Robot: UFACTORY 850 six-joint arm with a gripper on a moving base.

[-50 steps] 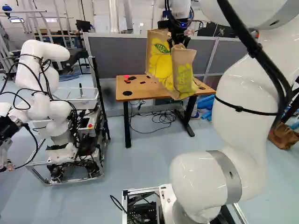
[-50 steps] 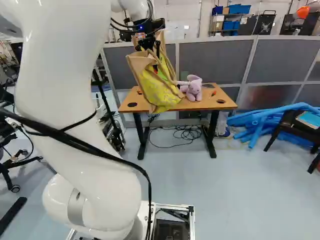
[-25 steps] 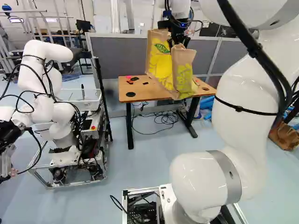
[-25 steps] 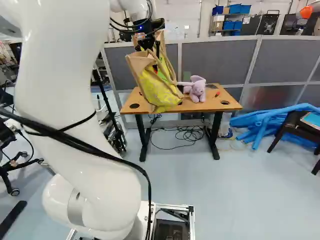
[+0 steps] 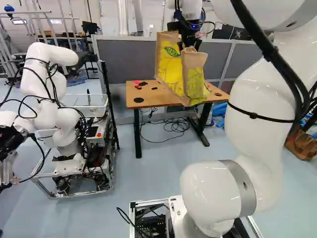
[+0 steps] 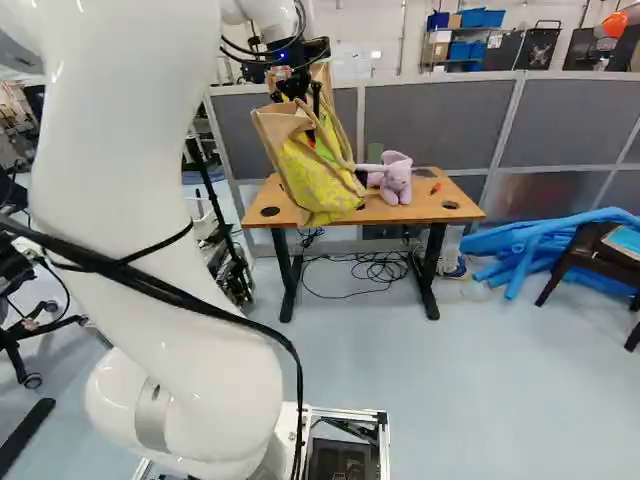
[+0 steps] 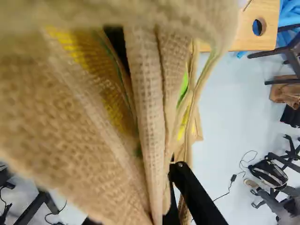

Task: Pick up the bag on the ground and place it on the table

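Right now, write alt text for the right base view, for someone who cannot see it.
A white robot arm holds a tan and yellow bag in its black gripper, partly hiding a wooden table where a purple stuffed toy sits. Blue tubes lie piled on the floor at the right.

You're in a robotics lab, pretty clearly — there's another robot (image 5: 47, 99), grey partition panels (image 6: 430, 125), tangled cables (image 5: 176, 125) and blue bins (image 6: 480, 18).
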